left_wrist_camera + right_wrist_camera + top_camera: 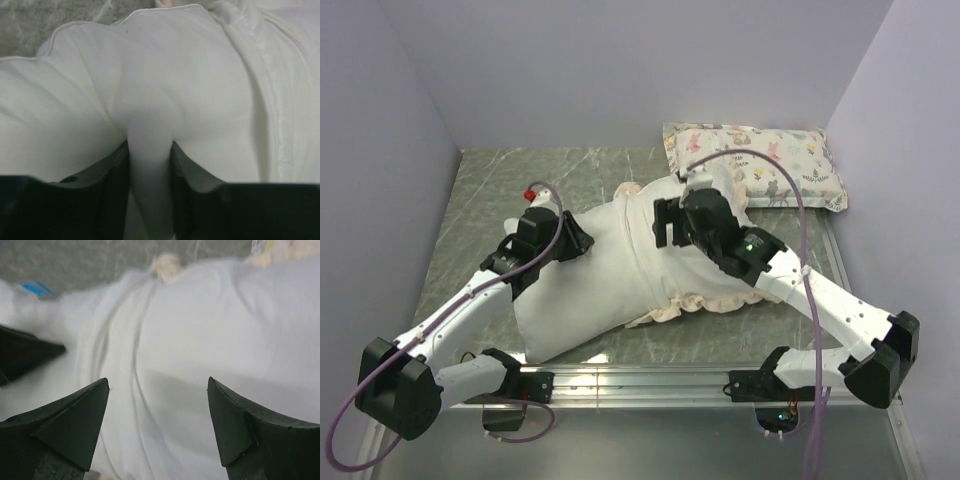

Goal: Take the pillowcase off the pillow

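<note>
On the grey marbled tabletop (495,185) lie two pillows and one pillowcase, with two robot arms reaching over them. The large plain white soft pillow (552,325) lies slantwise in the middle. Its near left end is bare and reaches almost to the tabletop's near edge.

The fabric pillowcase with a cream ruffled border (665,275) covers the far right part of this pillow and shows its white side. One stretch of ruffle lies along its near right edge and another bunch shows at its far edge. No dark side of the case shows in any view. The small cream pillow with the animal and plant print (760,165) lies apart in the far right corner, just beyond the case.

The left hand (576,236) is at the left side of the white mass. In its wrist view this hand (150,170) is clenched on one upright fold of smooth white cloth. The fold seems to belong to the pillow (75,100), whose piped edge runs along the top. The seamed white cloth of the pillowcase (280,90) lies to the right.

The right hand (665,222) is over the middle of the case, its two fingers spread wide with nothing between them. In its own view this hand (157,425) is above wrinkled white cloth, and whether the fingertips touch it I cannot tell.
</note>
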Action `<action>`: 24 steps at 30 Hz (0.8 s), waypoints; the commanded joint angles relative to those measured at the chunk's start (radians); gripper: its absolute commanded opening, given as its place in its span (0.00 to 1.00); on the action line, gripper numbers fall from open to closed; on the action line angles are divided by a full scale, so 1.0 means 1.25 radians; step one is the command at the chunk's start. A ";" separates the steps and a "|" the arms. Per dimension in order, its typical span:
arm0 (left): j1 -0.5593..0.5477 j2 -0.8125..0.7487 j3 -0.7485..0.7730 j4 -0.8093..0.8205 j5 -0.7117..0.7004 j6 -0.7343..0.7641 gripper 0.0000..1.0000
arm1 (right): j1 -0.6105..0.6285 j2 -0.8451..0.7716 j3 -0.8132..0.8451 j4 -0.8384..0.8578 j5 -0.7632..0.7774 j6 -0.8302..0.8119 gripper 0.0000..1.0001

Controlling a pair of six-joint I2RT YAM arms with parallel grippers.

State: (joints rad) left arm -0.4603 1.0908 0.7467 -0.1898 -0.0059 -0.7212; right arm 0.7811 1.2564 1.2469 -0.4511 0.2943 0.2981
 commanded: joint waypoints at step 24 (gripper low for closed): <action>0.361 -0.036 0.222 -0.235 0.012 0.165 0.00 | -0.399 -0.059 -0.172 -0.023 0.095 0.082 0.00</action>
State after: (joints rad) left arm -0.0914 1.0843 0.9592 -0.4793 0.0841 -0.5648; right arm 0.4286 1.2243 1.0618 -0.4225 0.3172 0.4042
